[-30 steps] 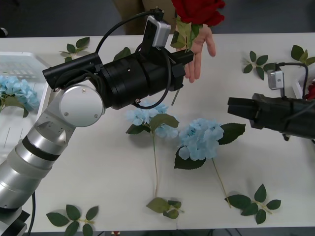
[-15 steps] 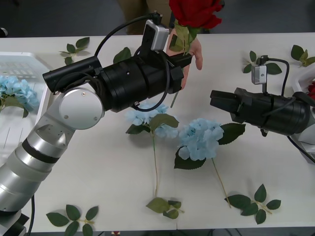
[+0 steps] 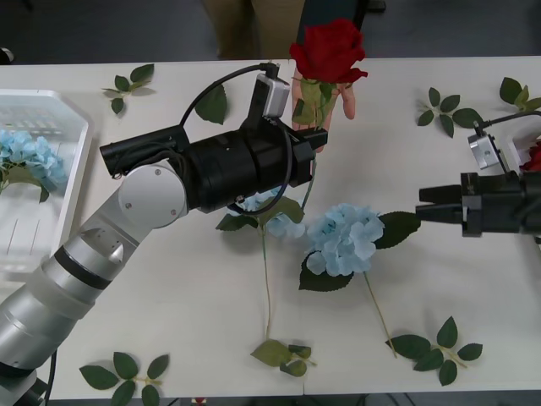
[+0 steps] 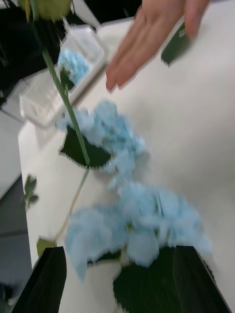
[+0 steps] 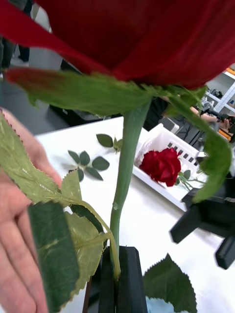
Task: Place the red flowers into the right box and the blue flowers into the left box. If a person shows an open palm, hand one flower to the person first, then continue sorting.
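My left gripper (image 3: 311, 128) is shut on the green stem of a red flower (image 3: 328, 49) and holds it upright over a person's open palm (image 3: 345, 95) at the table's far edge. In the left wrist view the black fingers (image 5: 128, 279) clamp the stem (image 5: 125, 171) beside the palm (image 5: 14, 230). My right gripper (image 3: 420, 210) hovers open at the right, pointing at a blue flower (image 3: 342, 238) lying mid-table. A second blue flower (image 3: 272, 213) lies partly under my left arm. Another blue flower (image 3: 30, 156) rests in the left box (image 3: 78, 161). A red flower (image 5: 163, 165) lies in the right box (image 5: 161, 138).
Loose green leaf sprigs lie scattered: far left (image 3: 128, 83), far right (image 3: 444, 112), near front left (image 3: 127, 376), front middle (image 3: 283, 355) and front right (image 3: 435, 347). In the right wrist view both blue flowers (image 4: 137, 220) lie just ahead of my open right gripper (image 4: 120, 254).
My left arm has drawn back and lowered the rose in front of the palm. My right arm first reached in toward the middle, then pulled back to the right.
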You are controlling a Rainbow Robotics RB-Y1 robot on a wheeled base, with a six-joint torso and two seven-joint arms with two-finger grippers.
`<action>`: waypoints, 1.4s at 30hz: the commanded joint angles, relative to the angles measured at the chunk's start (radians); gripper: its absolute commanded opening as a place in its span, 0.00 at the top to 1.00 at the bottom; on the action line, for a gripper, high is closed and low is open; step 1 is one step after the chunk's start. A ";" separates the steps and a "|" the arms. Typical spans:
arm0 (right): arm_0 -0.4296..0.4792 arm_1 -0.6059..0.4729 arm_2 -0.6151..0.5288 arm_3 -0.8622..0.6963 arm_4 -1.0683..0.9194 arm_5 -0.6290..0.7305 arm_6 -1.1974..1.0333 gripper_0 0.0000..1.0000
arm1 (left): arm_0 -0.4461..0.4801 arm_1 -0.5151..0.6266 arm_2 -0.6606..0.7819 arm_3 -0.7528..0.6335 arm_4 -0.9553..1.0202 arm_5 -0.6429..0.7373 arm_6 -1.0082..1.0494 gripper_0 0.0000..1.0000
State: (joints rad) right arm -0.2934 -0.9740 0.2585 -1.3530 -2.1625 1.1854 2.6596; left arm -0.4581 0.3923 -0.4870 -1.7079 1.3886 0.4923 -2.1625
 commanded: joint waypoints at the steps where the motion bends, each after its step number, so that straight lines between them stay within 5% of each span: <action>1: 0.076 -0.144 0.015 -0.133 0.113 -0.020 -0.092 0.37 | -0.016 -0.026 -0.030 0.036 0.021 -0.015 -0.062 1.00; 9: 0.186 -0.130 0.061 -0.275 0.332 -0.185 -0.135 0.37 | -0.030 -0.041 -0.032 0.062 0.023 -0.014 -0.062 1.00; 22: 0.131 0.020 0.369 -0.281 0.544 -0.579 -0.299 0.37 | -0.030 -0.035 -0.030 0.062 0.026 -0.015 -0.062 1.00; 37: 0.080 0.124 0.387 -0.321 0.774 -0.619 -0.512 0.37 | -0.030 -0.033 -0.030 0.062 0.046 -0.015 -0.069 1.00; 42: 0.069 0.147 0.387 -0.321 0.828 -0.619 -0.530 0.57 | -0.030 -0.032 -0.032 0.062 0.050 -0.015 -0.069 1.00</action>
State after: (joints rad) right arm -0.1920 -0.8567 0.6443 -1.6414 -1.3590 0.5752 2.1556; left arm -0.4586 0.3773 -0.5043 -1.6332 1.4232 0.4899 -2.1625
